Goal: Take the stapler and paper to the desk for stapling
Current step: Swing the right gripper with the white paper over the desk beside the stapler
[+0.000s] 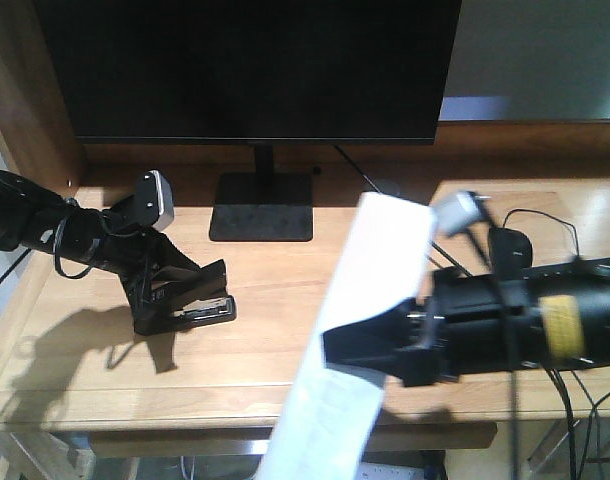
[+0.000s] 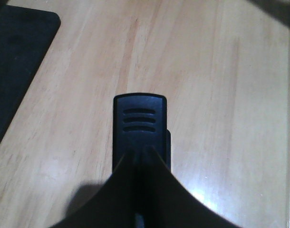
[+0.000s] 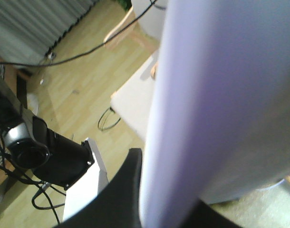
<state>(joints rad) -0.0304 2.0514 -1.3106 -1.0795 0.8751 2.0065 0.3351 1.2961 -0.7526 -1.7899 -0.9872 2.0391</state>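
The black stapler rests with its base on the light-wood desk, left of centre. My left gripper is shut on its rear end. From the left wrist, the stapler points away from me over the desk, its ribbed top showing, with the left gripper pinched around it. The white paper hangs upright and slanted above the desk's front edge, held by my right gripper. In the right wrist view the paper fills most of the frame, clamped by the right gripper.
A black monitor stands at the back on its flat base, whose corner shows beside the stapler. A dark mouse and cables lie on the right of the desk. A wooden side wall rises at the left.
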